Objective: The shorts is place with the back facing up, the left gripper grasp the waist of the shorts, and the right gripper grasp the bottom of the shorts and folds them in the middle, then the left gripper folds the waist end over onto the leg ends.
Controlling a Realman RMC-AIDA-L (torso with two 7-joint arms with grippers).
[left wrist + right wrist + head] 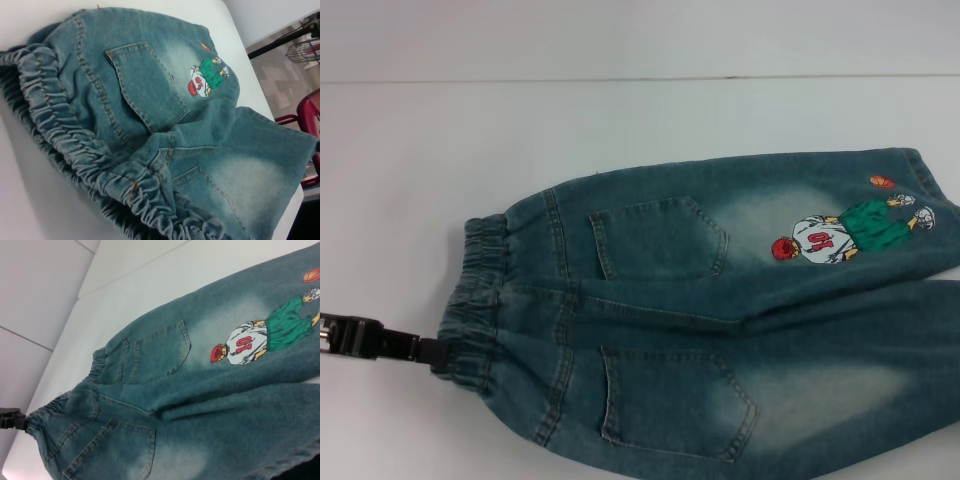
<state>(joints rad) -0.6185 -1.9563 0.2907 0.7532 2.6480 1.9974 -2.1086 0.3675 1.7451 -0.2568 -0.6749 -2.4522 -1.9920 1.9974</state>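
- Head view: shorts [720,300] back up, near side held up off white table [520,130]; waist of the shorts [470,300] toward robot's left, legs run right and off the frame edge. Two back pockets show; cartoon player print [845,230] on the far leg near its hem.
- Left gripper [432,352] comes in low and level from the left edge, black fingers pinched onto the near end of the waistband, clamped on the waist of the shorts.
- Left wrist view: gathered elastic band [75,145] fills the near foreground, bunched and ruffled; pocket [145,85] and print [205,77] beyond. Own fingers not seen.
- Right wrist view: looks down the legs toward the waist; print [260,340] close, two pockets, waistband [100,360] far. Black tip of the left gripper [22,421] on the band corner.
- Right gripper: closed.
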